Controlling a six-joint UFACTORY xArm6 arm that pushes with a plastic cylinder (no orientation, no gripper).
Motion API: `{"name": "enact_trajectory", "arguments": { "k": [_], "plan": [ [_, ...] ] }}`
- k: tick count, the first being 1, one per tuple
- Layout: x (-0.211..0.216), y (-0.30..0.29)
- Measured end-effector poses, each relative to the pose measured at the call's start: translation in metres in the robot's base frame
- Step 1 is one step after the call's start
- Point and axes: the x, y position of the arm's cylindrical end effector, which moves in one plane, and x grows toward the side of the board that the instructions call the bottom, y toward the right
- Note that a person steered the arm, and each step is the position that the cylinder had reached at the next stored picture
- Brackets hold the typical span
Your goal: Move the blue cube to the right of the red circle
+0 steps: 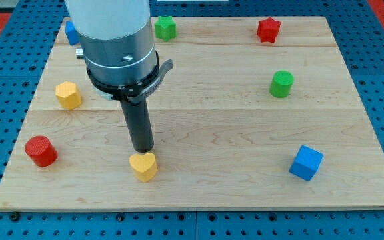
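On the wooden worktop [245,127]: blue cube [306,163] at the view's lower right, well apart from the red circle [41,151] at lower left. Between them, a yellow heart [143,166], with my tip [143,149] just above it. Elsewhere: yellow hexagon [68,95], green star [165,27], red star [268,29], green cylinder [281,84], a half-hidden blue block [71,33]. Rod upright; no pincer fitted, no legible writing.

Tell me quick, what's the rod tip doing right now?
My tip: holding nothing, just above the yellow heart, far from the blue cube.
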Motion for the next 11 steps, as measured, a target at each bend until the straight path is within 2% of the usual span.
{"name": "enact_trajectory", "arguments": {
  "k": [1,2,4,7,8,9,10,11],
  "plan": [
    [0.009,0.0],
    [0.069,-0.006],
    [0.076,0.036],
    [0.087,0.3],
    [0.057,0.321],
    [0.031,0.226],
    [0.016,0.165],
    [0.029,0.191]
  ]
}}
